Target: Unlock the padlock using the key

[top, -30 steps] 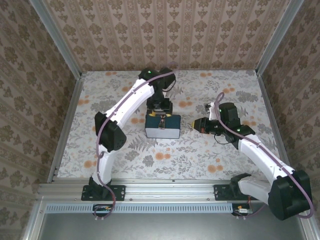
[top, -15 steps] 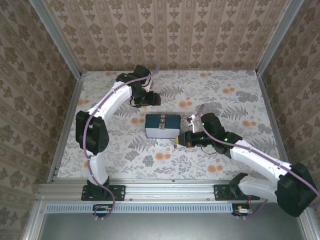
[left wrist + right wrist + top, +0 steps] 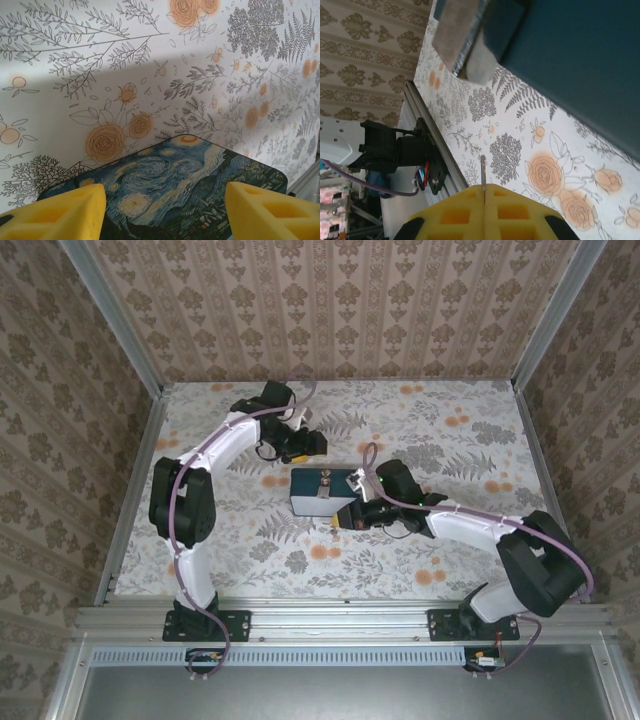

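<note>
**Entry 1, right gripper (image 3: 346, 519):** we are clamping the key (image 3: 483, 172) betw. fully closed pads, w/ the thin blade poking out past the tips. Prob. reason: the blade is left free to go into a keyhole. The gripper is lying low over the table (image 3: 450, 440), just off the near-right corner of the blue box (image 3: 305, 492).

**Entry 2, left gripper (image 3: 165, 195):** jaws are standing wide w/ nothing betw. them. We are hovering it just past the box's far edge, w/ the painted top in sight below. Prob. reason: ready to steady the box or lock while the key works.

**Entry 3, padlock (image 3: 325, 483):** we are reading it as the small metal piece at mid-top of the box in the top view. It is too small to tell which way the keyhole is facing. It is sitting up-left of the right gripper, near but apart, and the key tip is not touching it. In the right wrist view a blurred grey lump (image 3: 462, 42) is hanging at the box edge. It is poss. the same piece, but we cannot tell.
</note>
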